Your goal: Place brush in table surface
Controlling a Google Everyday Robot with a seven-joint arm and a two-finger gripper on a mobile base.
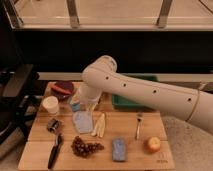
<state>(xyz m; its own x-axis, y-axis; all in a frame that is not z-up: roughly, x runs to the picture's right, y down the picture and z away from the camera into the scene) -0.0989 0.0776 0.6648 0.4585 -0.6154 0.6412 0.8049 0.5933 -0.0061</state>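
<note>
The brush [54, 145] lies on the table surface [130, 137] at the front left, its black handle toward the front edge and its grey head [53, 125] toward the back. My gripper [82, 103] hangs at the end of the white arm [145, 92] over the back left of the table, above a blue-grey pouch [82, 121]. It is to the right of and behind the brush head, apart from it.
On the table are a red bowl [62, 88], a white cup [50, 105], cream sticks [100, 125], a fork [138, 126], grapes [85, 146], a blue sponge [119, 149] and an orange fruit [153, 144]. A green tray [131, 101] is at the back. A black chair [15, 97] stands left.
</note>
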